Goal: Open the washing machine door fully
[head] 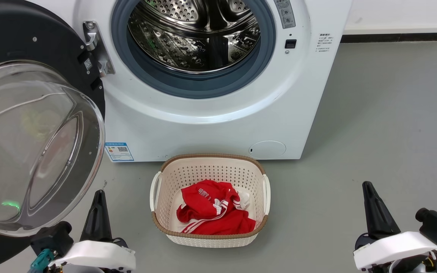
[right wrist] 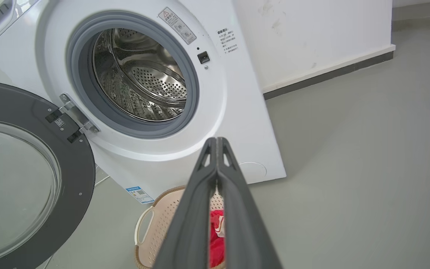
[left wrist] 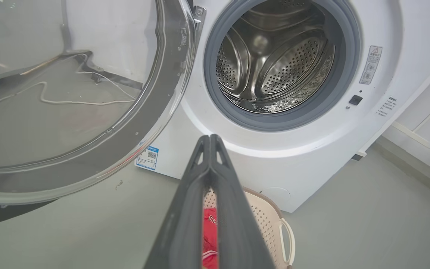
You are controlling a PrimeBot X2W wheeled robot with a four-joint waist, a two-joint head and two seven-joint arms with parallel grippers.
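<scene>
While the washing machine door (head: 32,144) hangs swung out on its metal hinge (head: 95,47) at the left of the washing machine (head: 211,125), the drum mouth is uncovered.

Door: inner face toward the head camera; black ring around a bulging clear glass bowl. Its lower edge comes down just beside the left gripper (head: 98,194); touching or apart, cannot tell. The left wrist view shows the floor and a pale cable through the glass.

Machine: white front-loader, standing on the grey floor (head: 374,132). Perforated steel drum (head: 195,34) visible inside the grey rubber ring (head: 188,85). Dark latch slot (head: 290,43) on the front panel to the right of the ring. Blue label sticker (head: 119,151) at the lower left corner of the front, small round white flap (head: 267,149) at the lower right.

Basket (head: 211,167): cream, perforated, brown rim, on the floor just in front of the machine, below the drum mouth. Red garment (head: 214,212) with white stripes lies crumpled inside.

Left gripper: low at the left, between door and basket, fingers pointing up the head view. Tips pressed together, nothing between them.

Right gripper (head: 367,186): low at the right, well apart from basket and machine, over bare floor. Tips likewise pressed together, nothing held; the right wrist view looks along it to the machine front.
</scene>
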